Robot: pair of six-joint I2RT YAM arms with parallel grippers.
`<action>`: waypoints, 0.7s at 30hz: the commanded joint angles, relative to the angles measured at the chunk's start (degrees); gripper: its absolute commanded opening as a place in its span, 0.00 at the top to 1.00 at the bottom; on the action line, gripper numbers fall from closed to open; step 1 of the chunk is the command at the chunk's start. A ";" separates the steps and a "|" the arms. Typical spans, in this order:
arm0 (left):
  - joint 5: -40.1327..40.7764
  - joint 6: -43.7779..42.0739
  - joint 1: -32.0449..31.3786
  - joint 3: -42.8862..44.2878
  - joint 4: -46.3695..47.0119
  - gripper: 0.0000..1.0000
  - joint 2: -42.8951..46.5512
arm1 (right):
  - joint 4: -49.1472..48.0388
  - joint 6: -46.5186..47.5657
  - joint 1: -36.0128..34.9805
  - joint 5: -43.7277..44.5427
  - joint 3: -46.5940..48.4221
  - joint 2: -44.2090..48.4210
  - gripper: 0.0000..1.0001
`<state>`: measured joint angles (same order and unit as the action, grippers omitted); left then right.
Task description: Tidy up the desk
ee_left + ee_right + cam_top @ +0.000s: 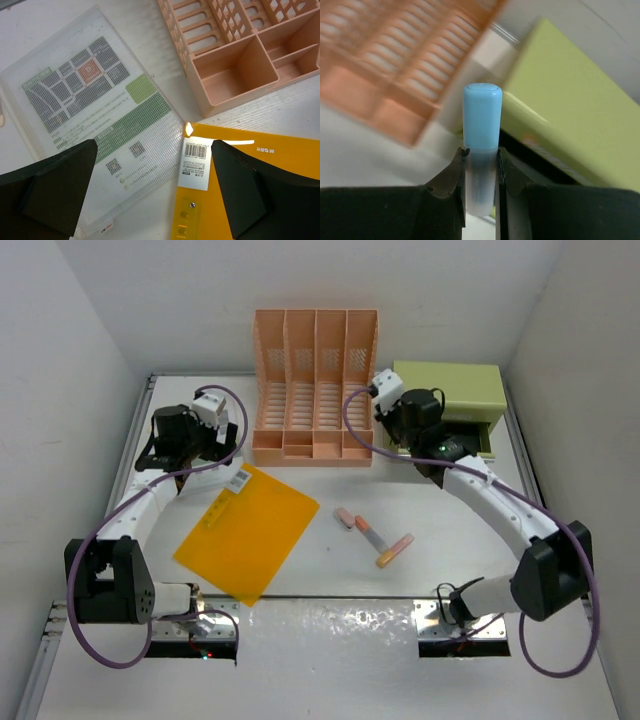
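Between jaws of right gripper (481, 162), I'm pinching blue highlighter (482, 115) upright, green drawer box (570, 100) just behind. I'm hovering left gripper (152, 192) spread wide over clear mesh pouch (90, 100) and orange folder (285, 155), both lying on white desk (330, 640).

A: The rack (315, 390)?
B: Peach plastic, matt. The orange folder (250, 530) is glossy plastic.
A: And the pouch (95, 115)?
B: Clear plastic with a mesh weave. The highlighter (482, 130) is smooth plastic; the white bench (430, 510) looks smooth, slightly glossy.
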<state>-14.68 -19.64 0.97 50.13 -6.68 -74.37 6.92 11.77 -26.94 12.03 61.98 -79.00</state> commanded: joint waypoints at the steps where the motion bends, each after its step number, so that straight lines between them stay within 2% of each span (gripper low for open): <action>1: -1.14 0.04 0.17 0.76 1.05 0.02 -0.34 | -3.67 10.80 4.61 9.75 2.00 -6.24 1.00; 5: -1.32 -0.22 0.17 0.58 1.05 0.02 -0.34 | 1.34 18.54 5.49 13.97 6.49 -11.51 0.97; 9: -2.02 -0.49 0.00 0.85 0.44 0.02 -0.95 | -0.94 19.17 7.33 14.26 6.05 -13.11 0.82; 12: -3.42 -1.71 -0.44 1.89 -1.66 0.02 -1.57 | 0.55 19.78 8.13 12.75 7.10 -14.34 0.79; 15: -4.40 -5.14 -6.65 3.30 -5.27 0.02 -2.36 | 1.78 19.61 8.22 13.80 7.55 -14.25 0.62; 16: -3.53 -6.80 -8.51 3.48 -5.71 0.02 -2.45 | 2.04 19.35 8.22 14.07 7.29 -13.82 0.51; 19: -0.27 -10.40 -16.60 4.18 -6.94 0.02 -2.36 | 2.22 17.50 8.57 13.28 6.41 -11.53 0.37; 20: -0.09 -11.12 -18.36 4.45 -7.21 0.02 -2.36 | 2.22 16.54 9.09 12.06 6.23 -10.83 0.29; 21: -0.61 -11.91 -21.33 5.41 -7.64 0.02 -2.53 | 2.40 15.83 9.44 11.70 6.14 -9.52 0.26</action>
<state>-15.31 -26.83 -15.11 52.01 -13.34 -77.47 9.96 29.43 -18.26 24.32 66.54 -93.03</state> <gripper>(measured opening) 0.979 0.716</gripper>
